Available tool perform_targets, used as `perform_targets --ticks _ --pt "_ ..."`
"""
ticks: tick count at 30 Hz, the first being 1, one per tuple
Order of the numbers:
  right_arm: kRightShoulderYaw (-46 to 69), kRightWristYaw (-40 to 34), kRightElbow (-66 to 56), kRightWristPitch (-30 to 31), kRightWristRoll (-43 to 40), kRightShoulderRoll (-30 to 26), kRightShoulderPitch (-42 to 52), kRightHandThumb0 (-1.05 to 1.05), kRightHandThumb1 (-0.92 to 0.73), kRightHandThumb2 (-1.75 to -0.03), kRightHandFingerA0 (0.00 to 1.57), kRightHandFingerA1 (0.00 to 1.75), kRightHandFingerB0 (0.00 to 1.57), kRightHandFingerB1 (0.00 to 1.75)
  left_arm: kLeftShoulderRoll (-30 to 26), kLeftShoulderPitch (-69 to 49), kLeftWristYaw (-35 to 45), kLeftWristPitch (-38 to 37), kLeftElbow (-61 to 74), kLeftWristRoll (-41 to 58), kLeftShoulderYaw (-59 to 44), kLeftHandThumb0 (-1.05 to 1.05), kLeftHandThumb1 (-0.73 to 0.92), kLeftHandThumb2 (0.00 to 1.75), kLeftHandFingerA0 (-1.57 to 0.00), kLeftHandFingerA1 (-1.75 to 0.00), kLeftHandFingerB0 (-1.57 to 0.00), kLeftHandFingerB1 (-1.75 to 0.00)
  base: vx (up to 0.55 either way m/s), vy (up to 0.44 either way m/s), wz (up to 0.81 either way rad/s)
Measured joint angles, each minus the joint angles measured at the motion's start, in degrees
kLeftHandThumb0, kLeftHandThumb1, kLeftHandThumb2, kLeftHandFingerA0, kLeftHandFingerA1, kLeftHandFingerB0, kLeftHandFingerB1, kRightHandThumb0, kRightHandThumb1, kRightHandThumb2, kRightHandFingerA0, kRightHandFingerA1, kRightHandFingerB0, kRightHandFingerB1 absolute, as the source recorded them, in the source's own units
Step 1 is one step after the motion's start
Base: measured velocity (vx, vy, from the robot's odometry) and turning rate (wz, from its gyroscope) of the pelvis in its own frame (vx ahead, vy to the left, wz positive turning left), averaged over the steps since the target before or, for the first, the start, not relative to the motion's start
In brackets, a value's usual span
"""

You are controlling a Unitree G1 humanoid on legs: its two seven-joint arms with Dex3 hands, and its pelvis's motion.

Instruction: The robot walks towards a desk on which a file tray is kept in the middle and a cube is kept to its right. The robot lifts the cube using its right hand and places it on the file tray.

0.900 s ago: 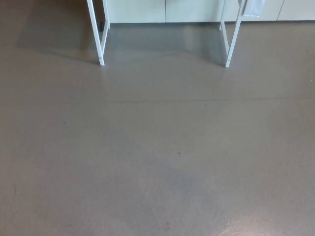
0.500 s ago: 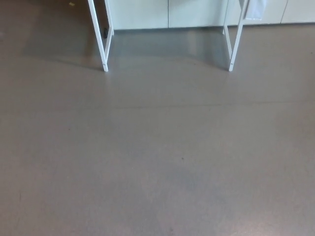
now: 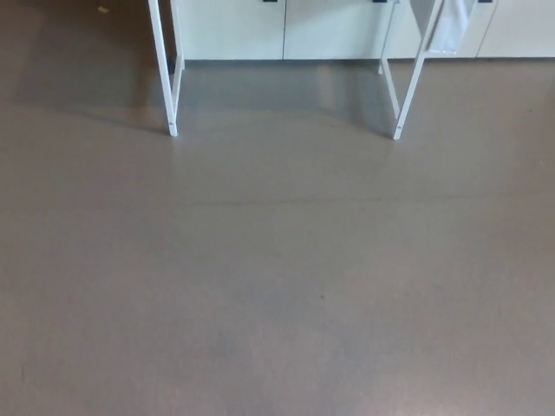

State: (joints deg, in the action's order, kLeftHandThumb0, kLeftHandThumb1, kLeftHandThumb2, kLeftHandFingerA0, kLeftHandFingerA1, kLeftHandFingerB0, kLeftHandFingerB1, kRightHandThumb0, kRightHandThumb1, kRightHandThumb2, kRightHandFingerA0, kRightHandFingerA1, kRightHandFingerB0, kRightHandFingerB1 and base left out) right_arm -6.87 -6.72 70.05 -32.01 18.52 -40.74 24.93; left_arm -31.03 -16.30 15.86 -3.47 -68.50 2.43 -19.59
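Mostly bare grey floor (image 3: 277, 338) up close, with one tiny dark speck (image 3: 322, 297) and a faint seam further out. Past that stand white table legs (image 3: 165, 78), a pair on each side, with shadow between them. White cabinets (image 3: 230, 30) run along the back. Left hand, right hand, cube and tray are all out of shot.

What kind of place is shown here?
Probably an office or lab room, seen from indoors: a smooth grey floor, thin white desk legs, and white cabinets along the far wall.
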Motion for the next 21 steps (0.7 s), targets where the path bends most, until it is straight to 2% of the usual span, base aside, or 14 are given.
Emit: perform_targets --ticks 1,2,5,7,10,11,12,13,14,16,17,18,19,21 --pt "0.0 -0.1 0.1 -0.2 0.0 0.0 0.0 -0.74 -0.5 -0.9 0.31 0.61 0.1 0.48 0.1 0.4 0.0 -0.2 0.0 0.4 -0.7 0.33 -0.63 1.65 -0.81 -1.75 -0.8 -1.65 0.18 -0.064 0.06" --pt "0.0 -0.1 0.2 -0.4 0.1 0.0 -0.1 -0.74 -0.5 -0.9 0.31 0.61 0.1 0.48 0.2 1.1 0.0 -0.4 0.1 0.9 -1.6 0.33 -0.63 1.65 -0.81 -1.75 -0.8 -1.65 0.16 -0.109 0.14" --pt "0.0 -0.3 0.4 -0.8 0.1 0.0 -0.2 -0.74 -0.5 -0.9 0.31 0.61 0.1 0.48 0.6 2.5 -0.1 -1.3 0.2 1.6 -2.7 0.23 -0.73 1.16 -1.25 -1.75 -1.21 -1.67 0.22 -0.196 0.13" --pt "-0.1 -0.4 0.6 -1.0 0.2 0.4 -0.6 -0.74 -0.5 -0.9 0.31 0.61 0.1 0.48 1.0 3.7 -0.1 -2.1 -0.1 1.9 -2.8 0.34 -0.63 1.37 -1.13 -1.75 -1.09 -1.67 0.29 -0.239 -0.05" --pt "0.0 -0.7 0.7 -1.3 0.3 -0.2 -1.1 -0.74 -0.5 -0.9 0.31 0.61 0.1 0.48 1.7 5.4 0.3 -2.8 -0.1 2.2 -2.3 0.33 -0.62 1.42 -1.07 -1.75 -1.04 -1.67 0.29 -0.185 0.24" --pt "0.1 -0.8 0.7 -1.3 0.3 -0.2 -1.3 -0.74 -0.5 -0.9 0.31 0.61 0.1 0.48 1.7 5.5 0.4 -2.8 -0.2 2.2 -2.3 0.26 -0.7 1.47 -0.94 -1.75 -0.93 -1.67 0.27 -0.145 0.01" --pt "0.0 -0.9 0.7 -1.4 0.3 -0.2 -1.5 -0.74 -0.5 -0.9 0.31 0.61 0.1 0.48 1.6 5.6 0.5 -2.9 -0.3 2.3 -2.1 0.25 -0.66 1.67 -0.73 -1.75 -0.74 -1.67 0.25 -0.123 0.01" --pt "0.0 -0.9 0.7 -1.4 0.3 -0.2 -1.7 -0.74 -0.5 -0.9 0.31 0.61 0.1 0.48 1.6 5.5 0.5 -2.9 -0.4 2.3 -2.1 0.25 -0.66 1.67 -0.73 -1.75 -0.74 -1.67 0.21 -0.103 -0.05" --pt "0.0 -1.0 0.7 -1.4 0.3 -0.2 -1.8 -0.74 -0.5 -0.9 0.31 0.61 0.1 0.48 1.6 5.3 0.5 -2.9 -0.6 2.3 -2.0 0.26 -0.73 1.72 -0.5 -1.67 -0.53 -1.61 0.23 -0.06 -0.01" --pt "0.0 -1.0 0.7 -1.5 0.3 -0.2 -1.9 -0.74 -0.5 -0.9 0.31 0.61 0.1 0.48 1.5 4.4 0.5 -2.9 -0.7 2.3 -1.7 -0.22 -0.61 1.71 -0.24 -1.49 -0.28 -1.43 0.21 -0.025 -0.08" --pt "0.0 -1.0 0.8 -1.5 0.3 -0.2 -1.9 -0.74 -0.5 -0.9 0.31 0.61 0.1 0.48 1.4 3.6 0.6 -2.9 -0.8 2.3 -1.4 -0.24 -0.5 1.75 -0.45 -1.59 -0.5 -1.53 0.19 0.03 -0.15" --pt "0.0 -1.0 0.8 -1.5 0.3 -0.2 -2.0 -0.74 -0.5 -0.9 0.31 0.61 0.1 0.48 1.4 3.1 0.6 -2.9 -0.9 2.3 -1.2 -0.34 -0.73 1.06 -0.79 -1.4 -0.83 -1.38 0.25 0.063 -0.24" --pt "0.0 -1.0 0.8 -1.5 0.3 -0.2 -2.0 -0.74 -0.5 -0.9 0.31 0.61 0.1 0.48 1.3 2.6 0.5 -2.9 -1.4 2.2 -0.7 -0.41 -0.69 1.16 -0.67 -1.41 -0.71 -1.39 0.28 0.086 -0.13" --pt "0.0 -1.0 1.0 -1.5 0.3 -0.2 -2.0 -0.74 -0.5 -0.9 0.31 0.61 0.1 0.48 1.2 1.9 0.6 -2.9 -2.3 1.9 0.7 -0.45 -0.62 1.15 -0.73 -1.39 -0.75 -1.37 0.31 0.111 -0.05"
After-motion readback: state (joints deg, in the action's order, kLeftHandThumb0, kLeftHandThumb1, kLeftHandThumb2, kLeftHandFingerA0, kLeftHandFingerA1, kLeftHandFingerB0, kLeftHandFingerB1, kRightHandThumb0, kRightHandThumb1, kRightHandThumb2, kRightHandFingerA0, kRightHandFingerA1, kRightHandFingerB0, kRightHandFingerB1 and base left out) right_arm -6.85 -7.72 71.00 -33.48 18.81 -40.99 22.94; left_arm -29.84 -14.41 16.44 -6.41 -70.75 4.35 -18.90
